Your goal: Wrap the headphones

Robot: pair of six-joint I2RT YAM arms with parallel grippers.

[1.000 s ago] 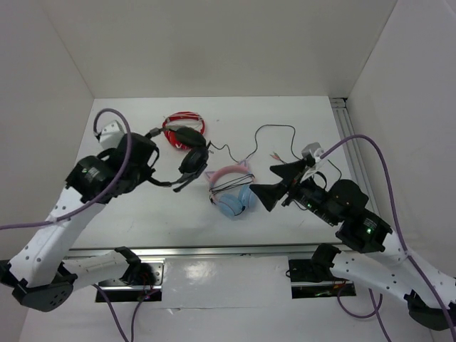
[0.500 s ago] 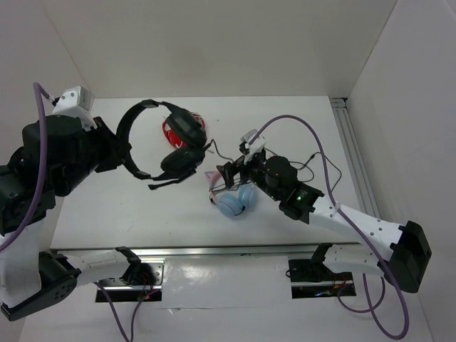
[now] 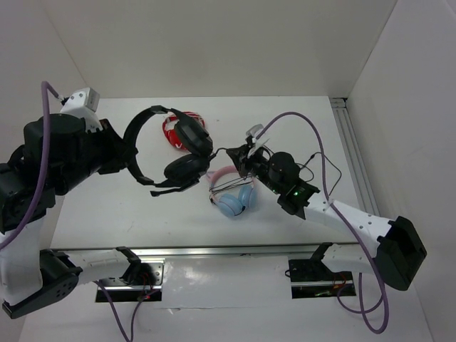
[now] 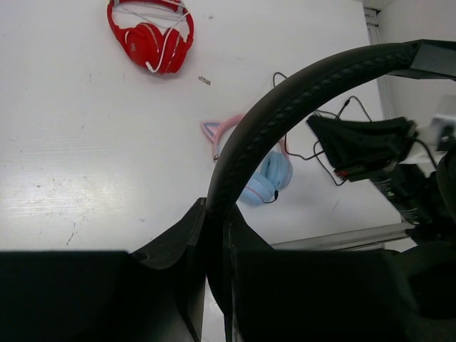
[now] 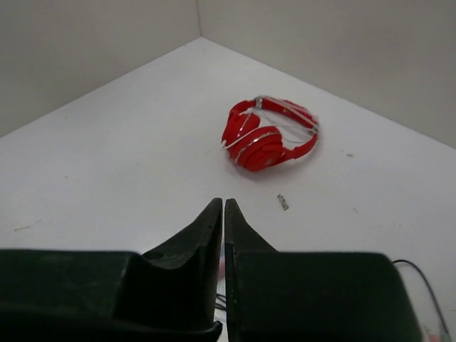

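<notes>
The black headphones [image 3: 187, 153] hang in the air over the left half of the table, earcups pointing right and boom microphone pointing left. My left gripper [image 3: 129, 154] is shut on their headband [image 4: 285, 114], which rises from between the jaws [image 4: 216, 214] in the left wrist view. The thin black cable [image 3: 218, 150] runs from the earcups to the tips of my right gripper [image 3: 239, 154], then trails over the table at the right [image 3: 313, 168]. The right gripper [image 5: 224, 203] has its jaws pressed nearly together. From its own view the cable between them is hidden.
Red headphones [image 3: 174, 128] [image 5: 267, 135] lie at the back of the table, behind the raised headset. Pink-and-blue cat-ear headphones [image 3: 234, 194] [image 4: 265, 178] lie in the middle, under my right gripper. A metal rail [image 3: 353, 142] borders the right side.
My left arm lifted the black headphones higher. The right arm swung left from the table's right side to the cable by the earcups, and its jaws closed.
</notes>
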